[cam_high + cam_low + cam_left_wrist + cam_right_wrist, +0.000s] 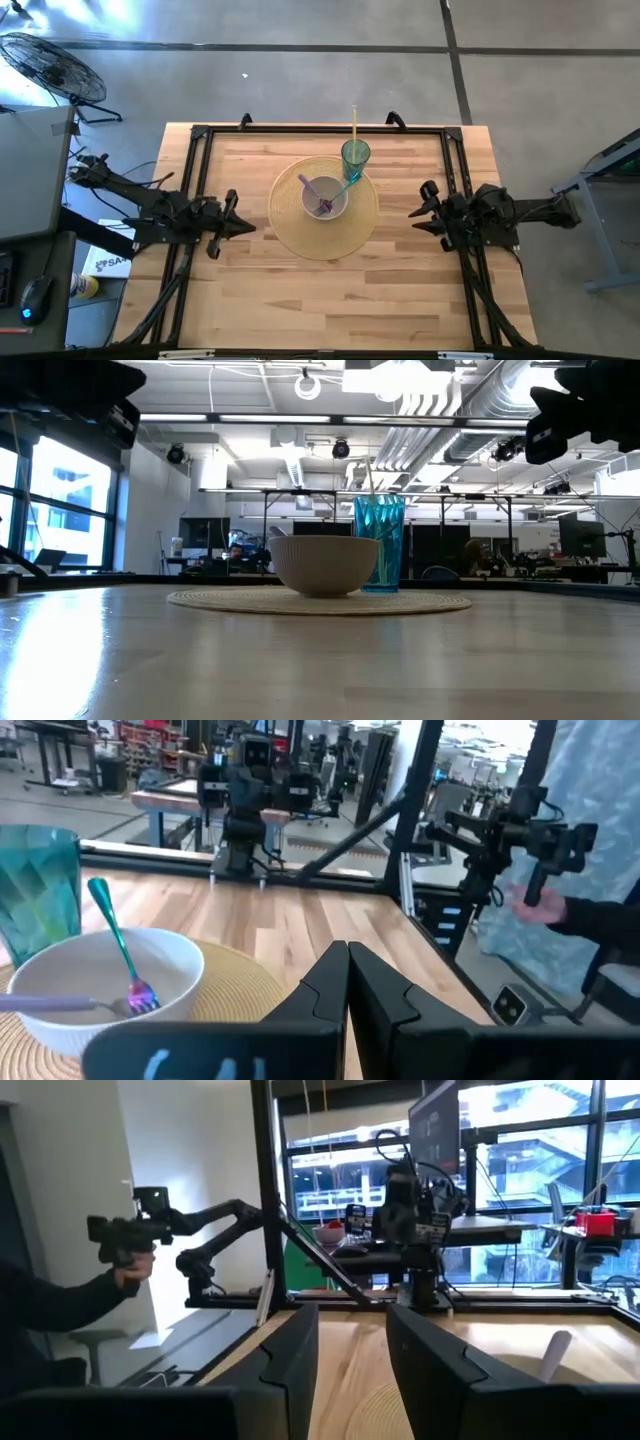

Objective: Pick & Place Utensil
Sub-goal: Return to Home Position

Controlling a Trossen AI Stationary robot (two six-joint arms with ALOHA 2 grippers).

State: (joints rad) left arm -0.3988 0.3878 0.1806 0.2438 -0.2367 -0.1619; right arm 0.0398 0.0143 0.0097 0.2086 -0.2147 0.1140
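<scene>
A white bowl [324,197] stands on a round woven placemat [323,210] at mid-table. In the bowl lie a purple utensil [55,1004] and a teal-handled fork [118,948], whose handle leans on the rim toward a teal cup [355,155]. The cup stands on the mat's far edge with a thin stick [354,122] in it. My left gripper [246,227] is shut and empty, left of the mat. My right gripper [414,212] is open and empty, right of the mat. Both point inward over the table.
A black frame [200,135] runs along the table's left, far and right sides. Bare wood [320,300] lies between the mat and the near edge. Beyond the table a person's hand holds a dark device, seen in the left wrist view [540,905].
</scene>
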